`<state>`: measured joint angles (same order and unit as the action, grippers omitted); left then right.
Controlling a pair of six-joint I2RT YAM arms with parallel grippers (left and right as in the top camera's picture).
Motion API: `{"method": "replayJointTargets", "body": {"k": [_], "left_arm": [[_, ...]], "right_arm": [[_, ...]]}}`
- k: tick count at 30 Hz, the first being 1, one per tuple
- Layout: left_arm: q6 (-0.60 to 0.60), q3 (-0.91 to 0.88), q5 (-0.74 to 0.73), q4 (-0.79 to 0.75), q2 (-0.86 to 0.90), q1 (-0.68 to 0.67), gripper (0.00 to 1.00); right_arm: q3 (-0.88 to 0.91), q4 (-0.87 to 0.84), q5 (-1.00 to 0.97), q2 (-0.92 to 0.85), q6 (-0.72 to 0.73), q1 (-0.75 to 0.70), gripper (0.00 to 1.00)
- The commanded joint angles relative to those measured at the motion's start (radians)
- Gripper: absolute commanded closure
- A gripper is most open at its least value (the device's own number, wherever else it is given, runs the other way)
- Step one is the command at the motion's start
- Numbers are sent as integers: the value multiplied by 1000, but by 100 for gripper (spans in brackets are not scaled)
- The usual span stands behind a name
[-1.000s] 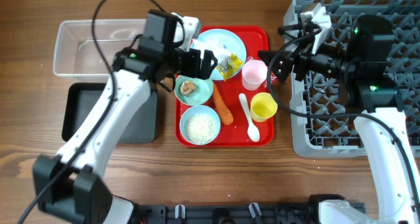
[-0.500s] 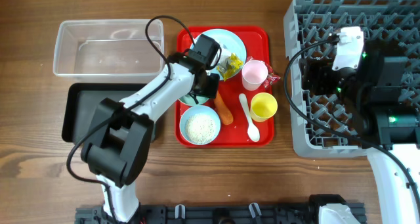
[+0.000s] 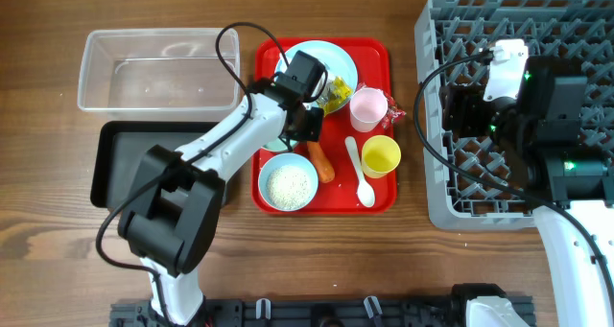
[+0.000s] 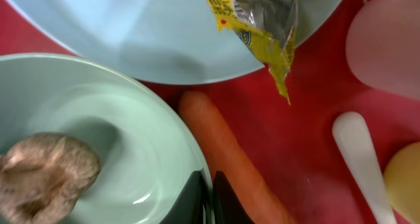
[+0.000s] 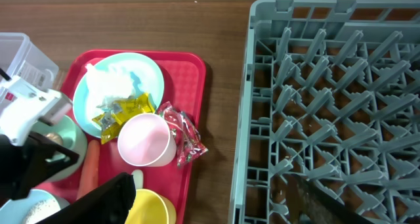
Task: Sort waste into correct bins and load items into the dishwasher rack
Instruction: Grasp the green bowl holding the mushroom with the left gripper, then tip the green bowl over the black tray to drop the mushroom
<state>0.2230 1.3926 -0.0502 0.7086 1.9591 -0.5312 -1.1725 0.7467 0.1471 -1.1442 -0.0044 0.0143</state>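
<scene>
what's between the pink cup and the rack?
A red wrapper beside the pink cup, at the tray's edge, then bare table up to the rack. Clearest in the right wrist view.

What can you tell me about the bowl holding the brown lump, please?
The bowl is pale blue-green, round, smooth and glossy, plastic-looking. It sits upright on the red tray, close beside the blue plate, with the carrot alongside. A brown food lump lies inside. The left gripper is shut on its rim.
</scene>
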Motion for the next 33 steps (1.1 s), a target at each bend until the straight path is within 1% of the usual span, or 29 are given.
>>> {"method": "replayJointTargets", "body": {"k": [1, 4, 8, 10, 11, 12, 13, 15, 16, 18, 19, 21, 22, 23, 25, 26, 28, 30, 33], "left_arm": [[2, 93, 8, 53, -95, 10, 96], [3, 107, 7, 79, -176, 10, 96], [77, 107, 11, 152, -279, 28, 96], [146, 107, 11, 251, -351, 77, 96], [203, 106, 11, 339, -388, 122, 96], [229, 105, 11, 435, -411, 171, 96], [231, 92, -1, 501, -420, 226, 96], [224, 32, -74, 522, -421, 319, 96], [186, -24, -156, 489, -421, 381, 96], [63, -169, -439, 350, -421, 540, 96], [18, -212, -540, 312, -421, 599, 96], [-72, -264, -703, 278, -421, 700, 96], [-182, -279, -888, 280, -421, 775, 96], [-224, -281, -970, 292, -421, 808, 96], [-285, -281, -1074, 324, -421, 894, 96], [-351, -281, -1131, 365, -421, 951, 96], [-509, -281, -1268, 478, -421, 1003, 96], [-647, -281, -1284, 591, -421, 1033, 96], [-665, -284, -1289, 597, -421, 1057, 96]], "right_arm": [[-13, -5, -21, 0, 7, -1, 25], [-13, -5, -21, 0, 7, -1, 25], [-13, -5, -21, -1, 7, -1, 25], [-13, -5, -21, -1, 7, -1, 25], [-13, -6, -21, -1, 7, -1, 25], [-13, -7, -21, -2, 7, -1, 25], [-13, -9, -21, -4, 7, -1, 25], [-13, -12, -21, -4, 7, -1, 25], [-13, -11, -21, -4, 7, -1, 25], [-13, -10, -21, -6, 7, -1, 24], [-13, -7, -21, -6, 7, -1, 24], [-13, -3, -20, -6, 8, -1, 24], [-13, -5, -20, -6, 8, -1, 24], [-13, -6, -20, -6, 8, 0, 24], [-13, -8, -20, -12, 13, 0, 24], [-13, -10, -20, -17, 16, -1, 24], [-13, -9, -20, -22, 15, 0, 24], [-13, -17, -17, -31, 21, 0, 24], [-13, -27, -13, -37, 34, 0, 23]]}}
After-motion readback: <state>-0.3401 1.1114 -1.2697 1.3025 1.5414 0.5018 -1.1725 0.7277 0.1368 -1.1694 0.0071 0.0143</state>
